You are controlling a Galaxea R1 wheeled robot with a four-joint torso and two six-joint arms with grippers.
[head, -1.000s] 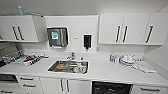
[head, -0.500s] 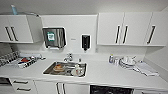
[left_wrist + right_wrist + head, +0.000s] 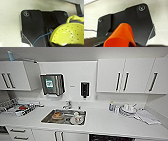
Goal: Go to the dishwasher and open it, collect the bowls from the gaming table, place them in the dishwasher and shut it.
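Site was an office kitchenette: steel sink, white wall cabinets, paper-towel dispenser, stacked dishes.

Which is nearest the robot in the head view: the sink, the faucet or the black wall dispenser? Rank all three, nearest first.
1. Sink: set in the counter, centre-left, closest to the front edge.
2. Faucet: just behind the sink's far rim.
3. Black dispenser: up on the back wall, to the right above the faucet.
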